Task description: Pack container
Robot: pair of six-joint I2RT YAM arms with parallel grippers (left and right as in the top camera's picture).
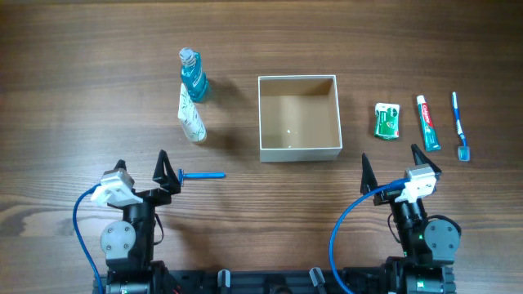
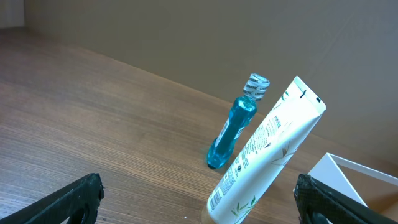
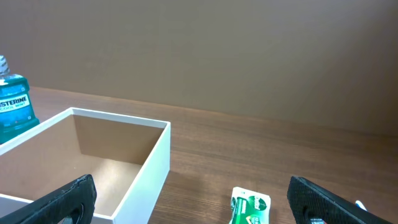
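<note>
The container [image 1: 299,152], a square open box with white walls and a tan inside, stands empty at the table's middle. Left of it stand a blue mouthwash bottle [image 1: 193,75] and a white tube [image 1: 191,118]. To its right lie a green floss pack [image 1: 386,120], a toothpaste tube [image 1: 427,122] and a blue toothbrush [image 1: 461,126]. My left gripper [image 1: 141,163] is open near the front left, facing the bottle [image 2: 239,124] and the white tube [image 2: 267,155]. My right gripper [image 1: 391,159] is open at the front right, with the floss pack [image 3: 250,208] and the container's wall [image 3: 152,168] ahead of it.
A blue razor [image 1: 203,175] lies on the wood just right of my left gripper's finger. Both arm bases sit at the table's near edge. The mouthwash bottle [image 3: 12,109] shows beyond the container in the right wrist view.
</note>
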